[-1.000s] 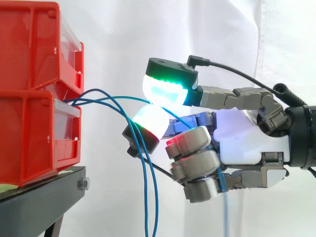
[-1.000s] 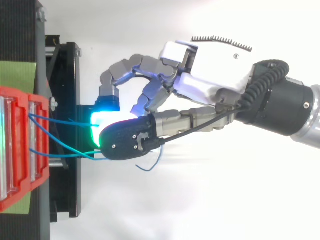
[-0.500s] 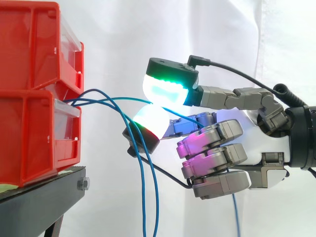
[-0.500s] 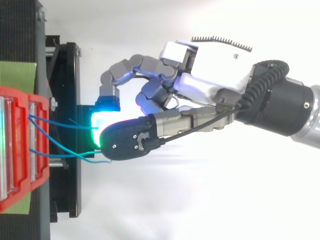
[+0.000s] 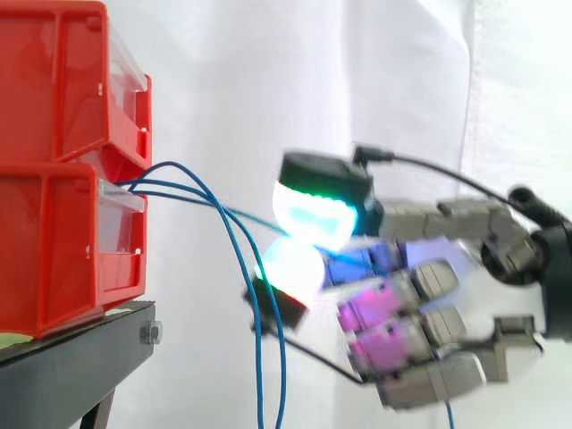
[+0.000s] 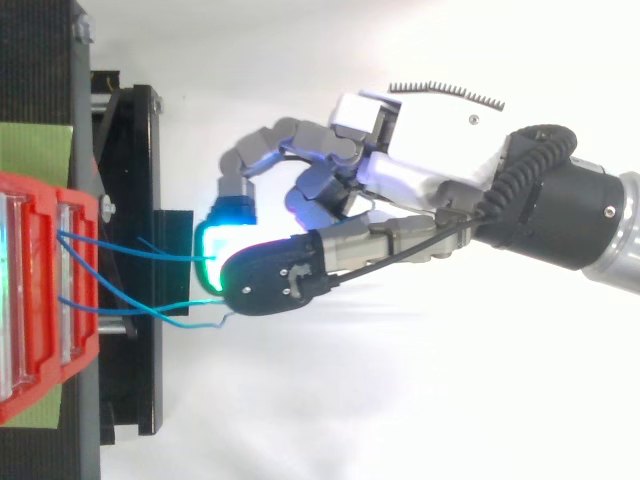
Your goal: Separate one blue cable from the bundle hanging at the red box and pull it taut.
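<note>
Two stacked red boxes (image 5: 63, 170) stand at the left on a black stand (image 5: 71, 366). Blue cables come out between them. One blue cable (image 5: 223, 208) runs rightward in a fairly straight line and passes between two glowing fingertips (image 5: 315, 213) of my hand (image 5: 420, 286), which pinch it. Two other blue cables (image 5: 259, 357) arch out of the box and hang down in front of the lower pad. The remaining fingers are curled toward the palm, glowing magenta. From above, the hand (image 6: 440, 150) reaches in from the right, and the cables (image 6: 140, 307) span from the red box (image 6: 40, 290) to it.
A white curtain hangs behind the work. The black stand's edge (image 6: 125, 180) juts toward the hand below the cables. A green patch (image 6: 35, 150) lies on the stand beside the boxes. A loose blue cable end (image 6: 195, 324) points out near the lower pad.
The hand has moved right and slightly down, away from the red boxes, with the pinched cable following and straightening. The other fingers have curled further in.
</note>
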### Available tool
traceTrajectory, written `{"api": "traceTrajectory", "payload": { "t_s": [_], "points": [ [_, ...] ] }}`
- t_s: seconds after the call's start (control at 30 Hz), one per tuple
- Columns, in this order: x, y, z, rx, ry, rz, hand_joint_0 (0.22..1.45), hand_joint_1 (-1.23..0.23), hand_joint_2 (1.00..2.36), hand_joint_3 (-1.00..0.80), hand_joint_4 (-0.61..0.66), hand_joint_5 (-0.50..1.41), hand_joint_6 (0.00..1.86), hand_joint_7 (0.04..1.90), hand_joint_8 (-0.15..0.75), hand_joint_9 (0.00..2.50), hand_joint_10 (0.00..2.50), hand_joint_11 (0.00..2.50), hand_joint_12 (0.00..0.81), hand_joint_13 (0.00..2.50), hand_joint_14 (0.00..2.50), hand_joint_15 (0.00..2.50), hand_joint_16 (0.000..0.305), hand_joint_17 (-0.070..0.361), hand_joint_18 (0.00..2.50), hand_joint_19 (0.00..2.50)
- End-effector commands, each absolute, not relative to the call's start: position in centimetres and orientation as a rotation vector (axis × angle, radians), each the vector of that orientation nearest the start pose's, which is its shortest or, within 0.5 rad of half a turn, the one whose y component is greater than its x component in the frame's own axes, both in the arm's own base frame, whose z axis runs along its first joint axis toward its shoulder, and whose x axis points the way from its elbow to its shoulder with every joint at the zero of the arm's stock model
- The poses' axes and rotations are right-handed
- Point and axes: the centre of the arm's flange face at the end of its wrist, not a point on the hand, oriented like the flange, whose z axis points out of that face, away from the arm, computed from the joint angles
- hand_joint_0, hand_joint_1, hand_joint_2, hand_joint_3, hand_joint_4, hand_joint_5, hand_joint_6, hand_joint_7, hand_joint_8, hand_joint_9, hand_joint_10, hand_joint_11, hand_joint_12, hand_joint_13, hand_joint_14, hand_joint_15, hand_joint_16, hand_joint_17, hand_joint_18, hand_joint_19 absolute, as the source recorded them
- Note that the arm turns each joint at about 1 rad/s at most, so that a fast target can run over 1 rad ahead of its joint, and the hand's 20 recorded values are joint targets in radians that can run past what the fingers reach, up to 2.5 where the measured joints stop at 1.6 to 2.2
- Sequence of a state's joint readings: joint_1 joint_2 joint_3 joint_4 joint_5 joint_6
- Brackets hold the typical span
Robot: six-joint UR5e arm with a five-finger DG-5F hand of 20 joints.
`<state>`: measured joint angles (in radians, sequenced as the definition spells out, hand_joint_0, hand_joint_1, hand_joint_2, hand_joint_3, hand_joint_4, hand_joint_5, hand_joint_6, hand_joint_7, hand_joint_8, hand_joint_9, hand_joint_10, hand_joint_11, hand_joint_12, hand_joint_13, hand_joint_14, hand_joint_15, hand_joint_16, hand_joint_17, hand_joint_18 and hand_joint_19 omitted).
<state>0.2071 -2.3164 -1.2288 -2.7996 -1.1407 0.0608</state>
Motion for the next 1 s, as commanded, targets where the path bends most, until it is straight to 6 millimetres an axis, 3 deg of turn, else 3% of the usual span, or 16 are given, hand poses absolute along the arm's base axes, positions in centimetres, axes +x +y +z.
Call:
{"api": "traceTrajectory", "payload": {
  "t_s": [0.0,0.13,0.97],
  "points": [
    [74.42,-2.22,19.66,1.384,1.065,1.041,0.66,-0.73,1.02,-0.14,0.09,-0.15,0.94,1.11,0.319,0.98,2.11,1.14,0.373,0.90,2.46,1.35,0.036,0.080,1.45,1.92],
    [75.19,-2.12,20.35,1.348,0.998,1.092,0.66,-0.73,1.02,-0.15,0.09,-0.15,0.94,1.11,0.322,0.98,2.11,1.14,0.373,0.90,2.47,1.35,0.035,0.079,1.45,1.92],
    [75.10,-2.14,20.26,1.346,1.012,1.077,0.66,-0.73,1.02,-0.13,0.09,-0.15,0.94,1.13,0.331,0.98,2.13,1.14,0.372,0.90,2.48,1.35,0.035,0.079,1.45,1.92]
  ]
}}
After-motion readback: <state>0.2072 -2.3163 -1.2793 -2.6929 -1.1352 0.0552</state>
